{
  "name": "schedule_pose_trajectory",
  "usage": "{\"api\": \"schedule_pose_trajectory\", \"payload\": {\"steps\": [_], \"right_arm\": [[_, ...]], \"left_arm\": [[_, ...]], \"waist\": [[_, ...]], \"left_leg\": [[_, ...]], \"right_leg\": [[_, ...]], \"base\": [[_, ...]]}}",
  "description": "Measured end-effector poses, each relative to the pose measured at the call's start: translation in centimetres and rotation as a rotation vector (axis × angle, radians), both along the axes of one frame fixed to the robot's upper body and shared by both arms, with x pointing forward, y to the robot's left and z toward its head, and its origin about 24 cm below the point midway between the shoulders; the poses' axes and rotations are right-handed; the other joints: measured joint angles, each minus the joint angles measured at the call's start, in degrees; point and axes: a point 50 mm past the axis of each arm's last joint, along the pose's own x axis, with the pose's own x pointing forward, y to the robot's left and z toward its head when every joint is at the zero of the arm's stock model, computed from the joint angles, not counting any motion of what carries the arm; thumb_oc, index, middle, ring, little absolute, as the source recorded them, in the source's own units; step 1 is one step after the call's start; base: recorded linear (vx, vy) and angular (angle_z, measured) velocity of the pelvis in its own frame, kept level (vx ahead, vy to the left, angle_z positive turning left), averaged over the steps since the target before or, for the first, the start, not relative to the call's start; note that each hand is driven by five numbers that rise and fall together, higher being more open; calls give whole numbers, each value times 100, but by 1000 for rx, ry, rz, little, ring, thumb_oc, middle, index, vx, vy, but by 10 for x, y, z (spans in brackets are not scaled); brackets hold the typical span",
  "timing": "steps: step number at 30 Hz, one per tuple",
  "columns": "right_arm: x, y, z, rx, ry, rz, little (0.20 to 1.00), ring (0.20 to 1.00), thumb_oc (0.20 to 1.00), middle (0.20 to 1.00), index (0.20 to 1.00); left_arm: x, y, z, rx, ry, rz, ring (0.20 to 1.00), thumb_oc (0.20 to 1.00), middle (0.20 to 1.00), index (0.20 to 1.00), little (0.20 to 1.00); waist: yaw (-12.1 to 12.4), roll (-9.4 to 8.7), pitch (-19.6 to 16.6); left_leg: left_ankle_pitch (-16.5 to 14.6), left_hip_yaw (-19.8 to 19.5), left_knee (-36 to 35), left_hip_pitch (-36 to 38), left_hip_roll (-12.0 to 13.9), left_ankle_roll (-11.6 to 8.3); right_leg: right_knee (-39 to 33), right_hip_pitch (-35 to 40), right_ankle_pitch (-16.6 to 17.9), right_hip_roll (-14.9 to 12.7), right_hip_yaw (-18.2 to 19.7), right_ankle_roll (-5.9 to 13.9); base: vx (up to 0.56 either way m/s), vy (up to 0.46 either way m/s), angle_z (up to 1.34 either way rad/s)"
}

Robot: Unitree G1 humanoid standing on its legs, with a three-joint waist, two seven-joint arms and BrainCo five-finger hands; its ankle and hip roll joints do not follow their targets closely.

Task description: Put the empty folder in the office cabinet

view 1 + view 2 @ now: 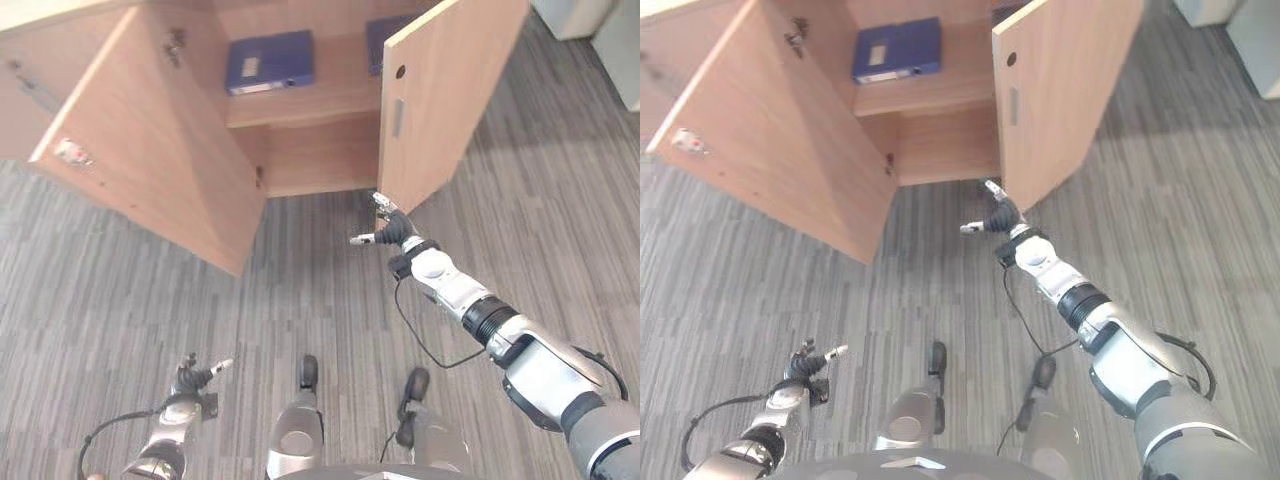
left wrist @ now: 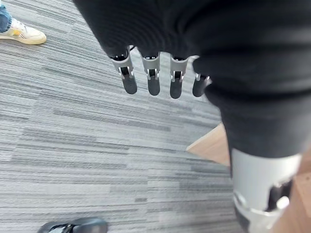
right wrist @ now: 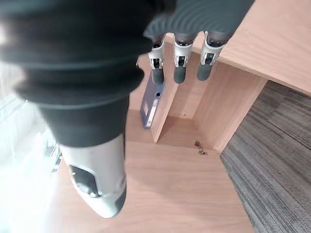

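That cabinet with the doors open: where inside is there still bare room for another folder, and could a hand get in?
The lower compartment under the shelf looks bare. On the shelf, wood is free between the blue folder and a second blue folder half hidden by the right door. The right hand, open, is by that door's lower corner; the left door swings wide, so the middle gap looks passable.

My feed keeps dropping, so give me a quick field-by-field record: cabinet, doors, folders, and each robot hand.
cabinet: wooden cabinet standing on grey carpet
doors: left door and right door both swung open
folders: blue folder lying flat on the shelf; second blue folder partly hidden behind the right door
right robot hand: stretched out, by the bottom edge of the right door, open, holding nothing
left robot hand: low over the carpet, open, holding nothing
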Motion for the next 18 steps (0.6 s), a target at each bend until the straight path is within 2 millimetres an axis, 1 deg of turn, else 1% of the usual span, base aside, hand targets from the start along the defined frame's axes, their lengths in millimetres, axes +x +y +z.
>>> {"api": "schedule_pose_trajectory", "payload": {"steps": [1, 3, 6, 7, 8, 9, 10, 11, 12, 13, 14, 15, 16, 17, 18], "right_arm": [[4, -1, 3, -9, -5, -11, 1000, 1000, 1000, 1000, 1000], [9, -8, 5, -26, -4, -47, 1000, 1000, 1000, 1000, 1000], [10, -24, -11, -26, 56, -130, 1000, 1000, 1000, 1000, 1000], [10, -24, -11, -26, 56, -130, 1000, 1000, 1000, 1000, 1000], [1, -38, -34, -26, 118, -191, 1000, 1000, 1000, 1000, 1000], [-10, -44, -53, -26, 170, -214, 1000, 1000, 1000, 1000, 1000], [-23, -45, -72, -26, 221, -220, 1000, 1000, 1000, 1000, 1000], [-23, -45, -72, -26, 221, -220, 1000, 1000, 1000, 1000, 1000], [-44, -47, -99, -22, 306, -231, 1000, 1000, 1000, 1000, 1000], [-71, -53, -126, -6, 394, -249, 1000, 1000, 1000, 1000, 1000], [-106, -58, -154, -1, 493, -255, 1000, 1000, 1000, 1000, 1000], [-135, -65, -174, -10, 578, -276, 1000, 1000, 1000, 1000, 1000], [-135, -65, -174, -10, 578, -276, 1000, 1000, 1000, 1000, 1000], [-160, -71, -181, 29, 612, -280, 1000, 1000, 1000, 1000, 1000], [-209, -94, -201, -21, 729, -313, 1000, 1000, 1000, 1000, 1000]], "left_arm": [[2, 8, 3, 23, -5, 5, 1000, 1000, 1000, 1000, 1000], [5, 19, 10, 55, -19, 10, 1000, 1000, 1000, 1000, 1000], [9, 34, 21, 92, -54, 21, 1000, 1000, 1000, 1000, 1000], [9, 34, 21, 92, -54, 21, 1000, 1000, 1000, 1000, 1000], [13, 44, 30, 110, -93, 46, 1000, 1000, 1000, 1000, 1000], [13, 53, 35, 125, -111, 78, 1000, 1000, 1000, 1000, 1000], [10, 62, 38, 142, -113, 99, 1000, 1000, 1000, 1000, 1000], [10, 62, 38, 142, -113, 99, 1000, 1000, 1000, 1000, 1000], [7, 74, 45, 158, -134, 140, 1000, 1000, 1000, 1000, 1000], [5, 87, 56, 184, -170, 162, 1000, 1000, 1000, 1000, 1000], [-2, 111, 77, 250, -223, 193, 1000, 1000, 1000, 1000, 1000], [-11, 130, 90, 292, -257, 253, 1000, 1000, 1000, 1000, 1000], [-11, 130, 90, 292, -257, 253, 1000, 1000, 1000, 1000, 1000], [-36, 147, 105, 330, -323, 322, 1000, 1000, 1000, 1000, 1000], [-59, 167, 111, 392, -316, 423, 1000, 1000, 1000, 1000, 1000]], "waist": [[72, -48, -13], [152, -85, -28], [242, -224, -79], [242, -224, -79], [321, -369, -108], [334, -505, -127], [320, -629, -166], [320, -629, -166], [303, -783, -224], [292, -927, -244], [302, -1099, -271], [301, -1201, -287], [301, -1201, -287], [258, -1313, -282], [99, -1426, -315]], "left_leg": [[-5, -22, 0, -22, -30, 7], [-25, -104, 0, -79, -86, 49], [-22, -194, 2, -83, -128, 44], [-22, -194, 2, -83, -128, 44], [-23, -250, 5, -33, -126, 45], [-36, -244, -6, 27, -128, 52], [-42, -236, -34, 59, -134, 52], [-42, -236, -34, 59, -134, 52], [-43, -231, -88, 108, -148, 52], [-55, -229, -113, 168, -156, 39], [-90, -233, -130, 260, -151, 44], [-135, -215, -118, 327, -164, 34], [-135, -215, -118, 327, -164, 34], [-221, -175, -114, 412, -183, 40], [-353, -143, -7, 537, -254, 66]], "right_leg": [[-47, 18, 13, -21, -22, 21], [-165, 92, 57, -67, -117, 77], [-301, 218, 115, -80, -221, 119], [-301, 218, 115, -80, -221, 119], [-406, 352, 124, -61, -293, 128], [-463, 431, 126, -55, -300, 132], [-512, 474, 131, -53, -307, 141], [-512, 474, 131, -53, -307, 141], [-617, 552, 154, -42, -313, 170], [-660, 618, 164, -33, -326, 184], [-687, 724, 152, -27, -346, 189], [-694, 773, 143, -37, -344, 205], [-694, 773, 143, -37, -344, 205], [-695, 829, 126, -72, -315, 230], [-782, 992, 126, -120, -256, 294]], "base": [[-6, 53, 16], [-8, 45, 24], [3, 22, 17], [9, 4, 17], [22, -1, 12], [32, 0, 12], [0, 0, 0], [0, 0, 0], [20, 37, 1], [27, 114, 4], [14, 112, -2], [12, 98, -3], [5, 21, -16], [32, 149, -11], [32, 149, 4]]}}
